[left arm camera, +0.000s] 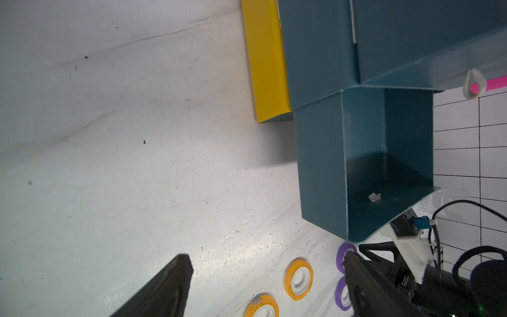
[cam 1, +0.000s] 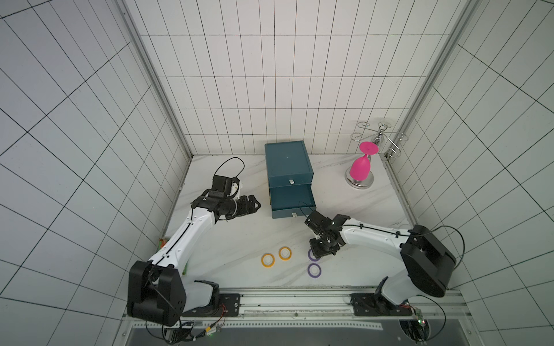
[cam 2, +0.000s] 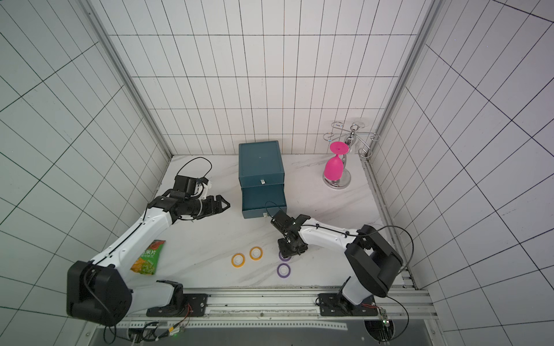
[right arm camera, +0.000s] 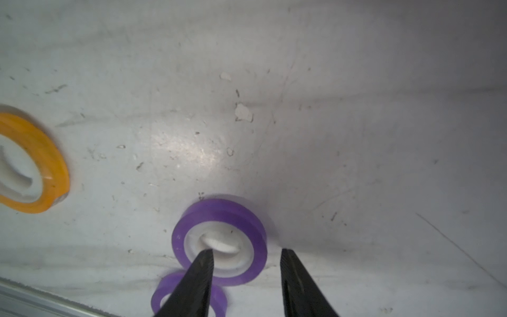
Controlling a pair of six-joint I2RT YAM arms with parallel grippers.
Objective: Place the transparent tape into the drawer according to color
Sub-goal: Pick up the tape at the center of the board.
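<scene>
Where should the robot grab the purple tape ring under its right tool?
By its rim wall, from straight above. The small flat purple tape ring lies flat on the white table, hole up, so one finger drops into the pale core and one outside. The right tool is poised so, jaws open.

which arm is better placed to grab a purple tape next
Right. The right gripper is down at a purple tape, one finger in its core and one outside its rim. The left gripper hangs open beside the cabinet.
</scene>
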